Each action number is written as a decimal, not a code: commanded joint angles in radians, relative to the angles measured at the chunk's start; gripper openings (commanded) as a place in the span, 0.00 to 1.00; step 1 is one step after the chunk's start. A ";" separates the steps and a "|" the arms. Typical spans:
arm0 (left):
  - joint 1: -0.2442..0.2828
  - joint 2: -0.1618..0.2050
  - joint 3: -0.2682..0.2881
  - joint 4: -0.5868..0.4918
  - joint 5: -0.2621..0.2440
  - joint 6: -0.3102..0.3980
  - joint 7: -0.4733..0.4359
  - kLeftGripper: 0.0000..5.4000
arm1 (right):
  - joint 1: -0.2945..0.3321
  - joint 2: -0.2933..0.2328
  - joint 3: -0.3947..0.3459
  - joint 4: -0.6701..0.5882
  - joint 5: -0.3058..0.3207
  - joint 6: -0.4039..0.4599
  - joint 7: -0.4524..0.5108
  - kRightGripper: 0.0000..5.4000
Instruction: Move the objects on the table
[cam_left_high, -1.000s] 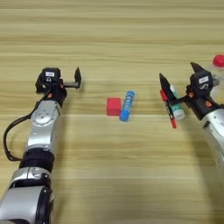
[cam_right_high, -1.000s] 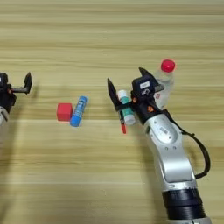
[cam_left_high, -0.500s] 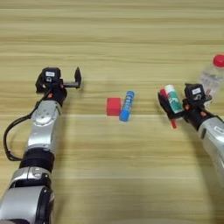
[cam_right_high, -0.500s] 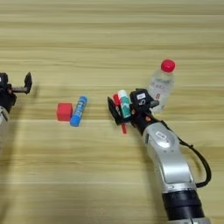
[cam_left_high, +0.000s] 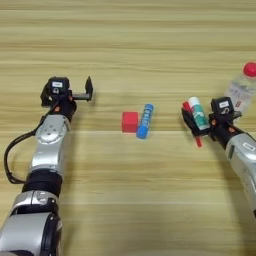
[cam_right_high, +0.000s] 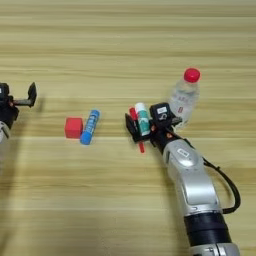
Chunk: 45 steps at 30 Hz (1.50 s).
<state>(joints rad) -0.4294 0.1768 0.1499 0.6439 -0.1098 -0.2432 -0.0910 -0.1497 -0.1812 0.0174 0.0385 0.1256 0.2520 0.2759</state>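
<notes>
A small red cube (cam_left_high: 130, 121) lies mid-table, touching or almost touching a blue capped tube (cam_left_high: 145, 120) on its right. Further right, a white-and-green glue stick (cam_right_high: 142, 119) and a thin red marker (cam_right_high: 138, 131) lie side by side. My right gripper (cam_right_high: 144, 125) is down over them, open, with one black finger left of the marker and the other on the stick's right. Just right of that gripper stands a clear bottle (cam_right_high: 182, 97) with a red cap. My left gripper (cam_left_high: 80, 95) is parked at the left, open and holding nothing.
The light wooden table (cam_left_high: 128, 200) fills the view. A black cable (cam_right_high: 227, 185) loops beside my right forearm, and another (cam_left_high: 10, 155) beside my left arm.
My right gripper has come down from above the table and now straddles the glue stick and marker, its fingers still open. The bottle, partly hidden behind it before, now shows more fully. The left arm is still.
</notes>
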 joint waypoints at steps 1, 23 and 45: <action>-0.011 0.002 -0.005 -0.007 0.014 0.001 0.001 1.00 | -0.015 0.004 -0.008 0.019 0.006 0.038 -0.004 1.00; -0.009 0.004 -0.005 -0.011 0.013 0.003 -0.002 1.00 | -0.031 0.016 -0.038 0.052 0.022 0.094 -0.017 1.00; -0.010 0.005 -0.002 -0.009 0.011 0.001 -0.003 1.00 | -0.044 0.014 -0.049 0.087 0.005 0.101 -0.036 0.96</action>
<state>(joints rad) -0.4294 0.1769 0.1500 0.6393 -0.1100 -0.2433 -0.0923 -0.1794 -0.1596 -0.0294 0.1189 0.1402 0.3394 0.2464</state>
